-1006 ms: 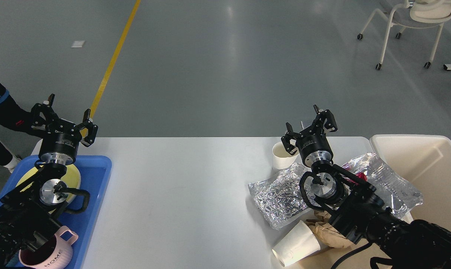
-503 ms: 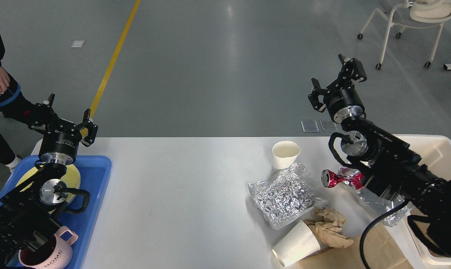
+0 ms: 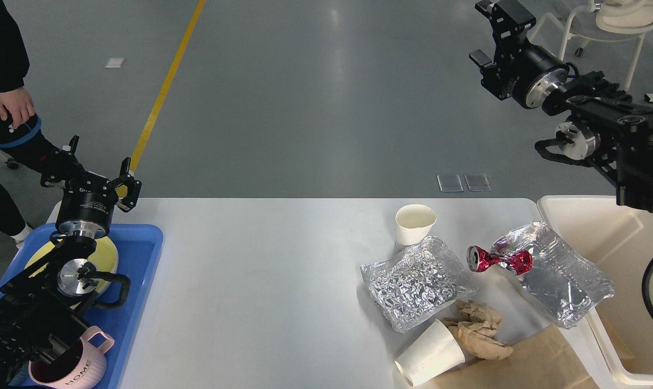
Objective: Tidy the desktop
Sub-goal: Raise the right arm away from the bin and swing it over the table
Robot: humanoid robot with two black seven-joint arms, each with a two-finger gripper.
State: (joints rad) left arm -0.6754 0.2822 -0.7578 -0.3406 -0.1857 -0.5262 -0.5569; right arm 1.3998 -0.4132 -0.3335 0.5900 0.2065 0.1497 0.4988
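High at the upper right, well above and beyond the table, the right gripper (image 3: 491,29) is being held up on its black arm; it is being seen partly side-on against the grey floor, with its fingers spread wide and nothing between them. Over the far left corner of the table, the left gripper (image 3: 91,162) is being held with its two black fingers spread wide and nothing between them.

Below that left gripper, a blue rectangular plastic tray (image 3: 142,254) is being occupied by a round yellow plate (image 3: 107,254) (largely hidden by the arm) and, nearer the camera, a pink ceramic mug lettered HOME (image 3: 86,367).

Beneath everything, the large, smooth white rectangular desktop (image 3: 261,281) is being spanned from the tray on its left end to a cream rectangular plastic bin (image 3: 602,216) at its right end, with its middle bare. Toward its right side, litter is being gathered in a loose cluster: an upright white paper cup (image 3: 414,222) at the far edge, a crinkled silver foil bag (image 3: 413,283) just in front of it, a crushed red drinks can (image 3: 497,259) lying beside a second, clearer silver bag (image 3: 564,281) that is resting against the bin, a tipped-over white paper cup (image 3: 429,354) near the front edge, crumpled brown paper wads (image 3: 480,329) touching that cup, and a flat brown paper sheet (image 3: 532,364) at the front.
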